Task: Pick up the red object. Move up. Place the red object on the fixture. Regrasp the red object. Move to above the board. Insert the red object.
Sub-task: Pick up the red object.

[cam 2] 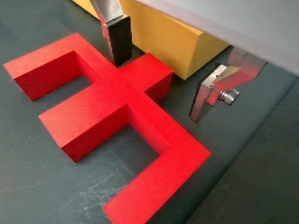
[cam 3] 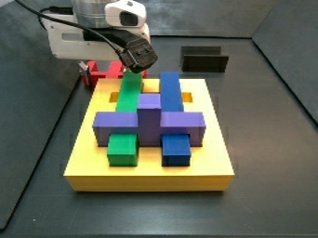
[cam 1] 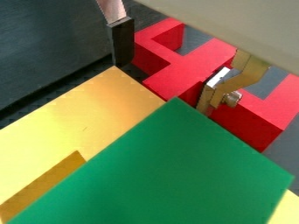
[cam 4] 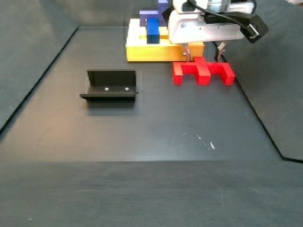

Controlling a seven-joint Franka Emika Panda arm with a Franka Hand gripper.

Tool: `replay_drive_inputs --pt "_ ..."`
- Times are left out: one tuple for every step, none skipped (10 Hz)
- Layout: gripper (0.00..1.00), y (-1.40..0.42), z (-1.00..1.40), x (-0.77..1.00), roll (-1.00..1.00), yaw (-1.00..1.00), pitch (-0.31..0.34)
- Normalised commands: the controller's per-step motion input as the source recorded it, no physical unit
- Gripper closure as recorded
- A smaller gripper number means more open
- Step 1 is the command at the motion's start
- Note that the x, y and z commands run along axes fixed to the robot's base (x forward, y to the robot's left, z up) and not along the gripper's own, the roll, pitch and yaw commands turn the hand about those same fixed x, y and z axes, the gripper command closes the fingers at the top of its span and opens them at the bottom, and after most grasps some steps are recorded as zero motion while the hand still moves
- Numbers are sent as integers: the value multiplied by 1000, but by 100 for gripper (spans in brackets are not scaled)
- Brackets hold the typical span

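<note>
Red object [cam 2: 117, 109] on the floor beside the board [cam 1: 70, 131], gripper [cam 2: 163, 74] low, fingers [cam 2: 114, 39] open astride its middle prong

you see a purple cross-shaped block [cam 3: 147, 121], one green block [cam 3: 122, 147] and one blue block [cam 3: 178, 149], all above a dark floor [cam 4: 142, 133].
</note>
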Motion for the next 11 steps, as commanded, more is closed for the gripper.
replay_drive_inputs --pt "0 0 -103 0 299 0 61" --pt "0 6 -91 -14 249 -71 47" --pt "0 23 -114 -37 240 -137 36" --pt "0 54 -174 -9 219 -111 27" --pt "0 60 -226 -6 219 -46 17" --pt "0 51 -163 -26 167 0 1" --pt "0 0 -9 0 111 0 6" --pt "0 -20 0 0 21 0 0" --pt "0 -54 60 23 0 0 0" --pt "0 -34 66 0 0 0 0" --pt "0 -37 71 3 0 0 0"
